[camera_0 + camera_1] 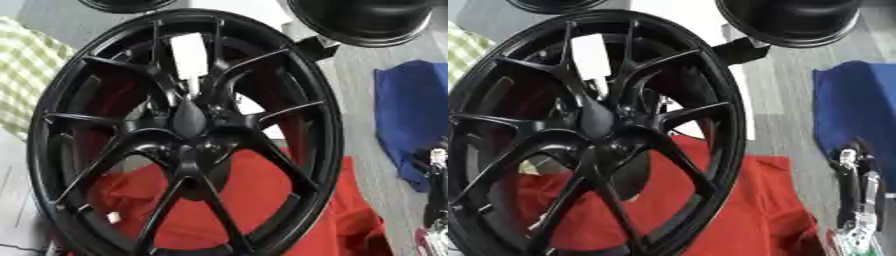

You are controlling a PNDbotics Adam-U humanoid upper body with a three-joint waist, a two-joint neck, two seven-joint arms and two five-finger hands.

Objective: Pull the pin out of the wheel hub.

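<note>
One hand [857, 190] at 4 o'clock, fingers unreadable; I'd reach for hub [188, 120] centre and pull straight out, pin unseen.

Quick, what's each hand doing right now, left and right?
Left hand: not in either view.
Right hand: at the lower right edge, away from the wheel; whether it is open or shut cannot be told.

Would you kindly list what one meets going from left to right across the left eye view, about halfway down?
Green-and-white checked cloth → black wheel with its hub → bare grey floor → blue cloth → the robot's right hand, low at the right edge.
</note>
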